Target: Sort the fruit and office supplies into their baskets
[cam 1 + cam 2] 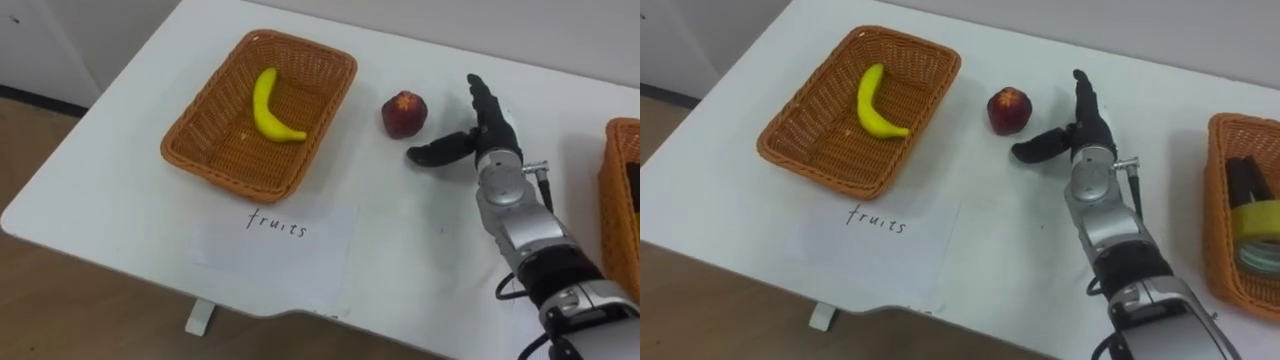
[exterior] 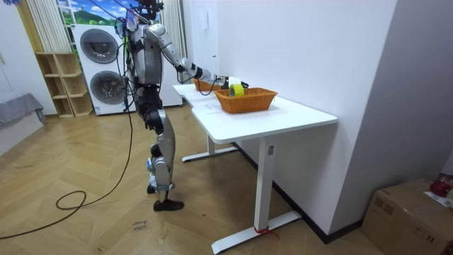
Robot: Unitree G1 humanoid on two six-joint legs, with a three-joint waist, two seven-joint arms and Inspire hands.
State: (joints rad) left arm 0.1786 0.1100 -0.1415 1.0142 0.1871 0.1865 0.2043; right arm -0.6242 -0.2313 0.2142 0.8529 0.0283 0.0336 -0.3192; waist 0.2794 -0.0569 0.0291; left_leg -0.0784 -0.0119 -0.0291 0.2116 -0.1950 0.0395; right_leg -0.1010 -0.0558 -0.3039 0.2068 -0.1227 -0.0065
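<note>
White desk [image 1: 120, 190] under my head camera, with the red fruit [image 1: 404, 113] lying mid-frame, just left of my right hand [image 1: 490, 135] and not touching it. That hand is released, fingers straight, thumb spread toward the fruit. Further left sits the fruit basket [image 1: 327, 118], banana [image 1: 268, 108] inside, so I expect a leftward carry. At the right edge the second basket [image 1: 1218, 210] is cut off, and it holds a yellow tape roll and dark items.

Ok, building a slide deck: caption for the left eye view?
Open right hand beside a red fruit; banana already in the fruits basket.
</note>
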